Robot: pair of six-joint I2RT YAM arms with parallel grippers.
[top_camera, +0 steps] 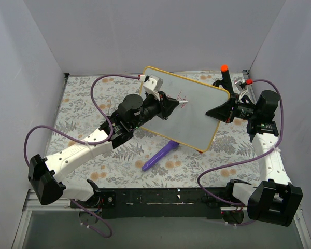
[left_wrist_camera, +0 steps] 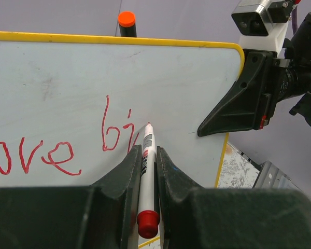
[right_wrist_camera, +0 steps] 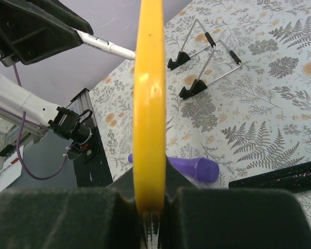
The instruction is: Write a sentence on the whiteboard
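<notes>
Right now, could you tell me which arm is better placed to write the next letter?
Left: the left gripper is shut on the marker, tip at the whiteboard just after the red writing. The right gripper is clamped on the yellow frame.

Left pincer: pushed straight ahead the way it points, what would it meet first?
The whiteboard face, just right of the red writing; the marker in the left pincer leads, its tip apparently touching.
</notes>
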